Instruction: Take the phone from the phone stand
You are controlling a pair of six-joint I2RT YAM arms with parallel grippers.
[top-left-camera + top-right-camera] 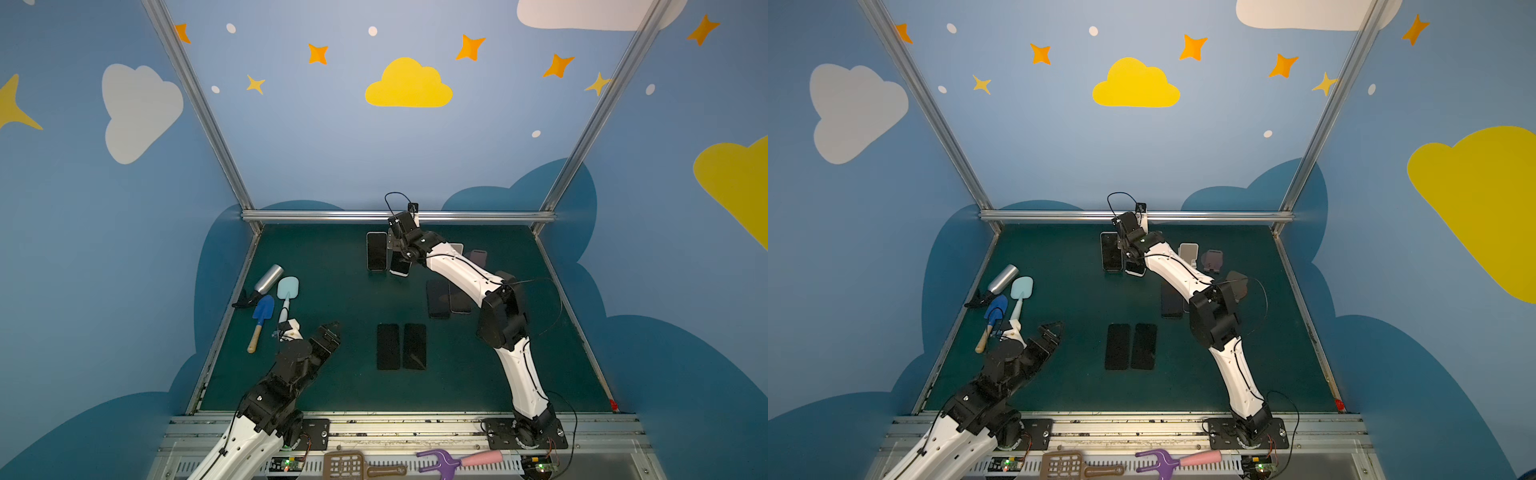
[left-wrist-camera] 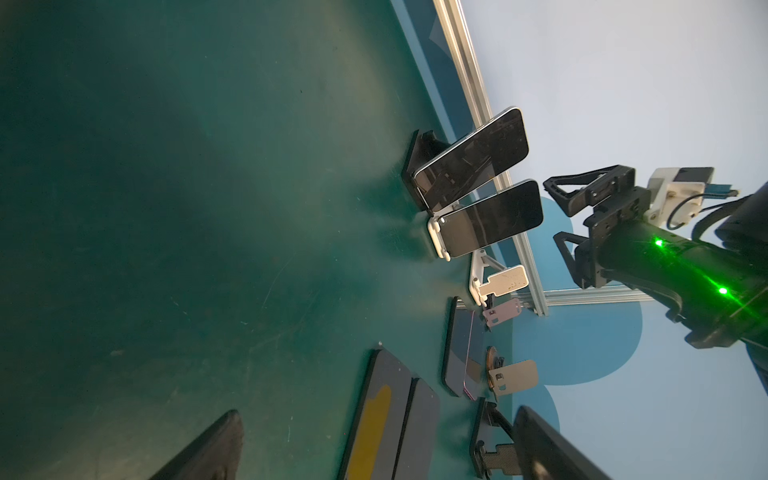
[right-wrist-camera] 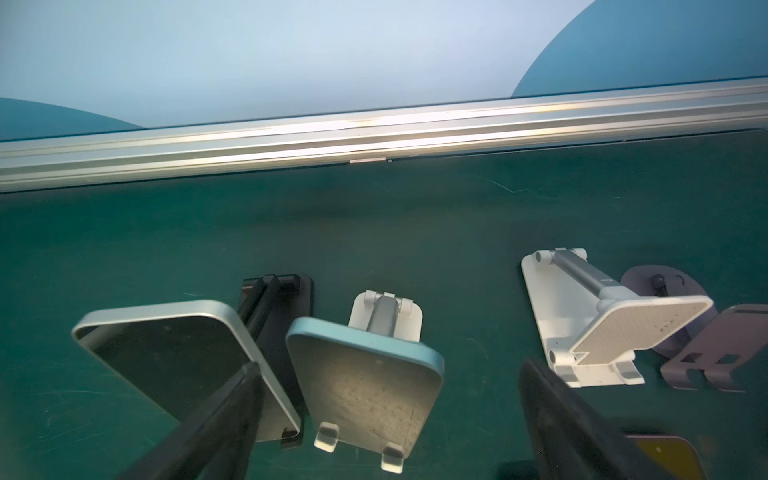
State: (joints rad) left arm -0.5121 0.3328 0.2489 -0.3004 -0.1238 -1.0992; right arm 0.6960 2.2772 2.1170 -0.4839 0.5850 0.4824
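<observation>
Right tool [image 3: 388, 365] hovered wide open, empty, just off the blue-edged phone [image 3: 365, 386] on its white stand [image 3: 361, 311], seemingly lined up to grip its sides.

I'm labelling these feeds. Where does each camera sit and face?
Top views: high over the robot's base edge, looking down and forward across the green table to the back wall; left arm and right arm show.
Left wrist: on the left arm, looking across the table at the right gripper; own open jaws show too.
Right wrist: on the right arm, looking down at the blue-edged phone; own open jaws show.
Shared: both wrist views show that phone on its white stand.
</observation>
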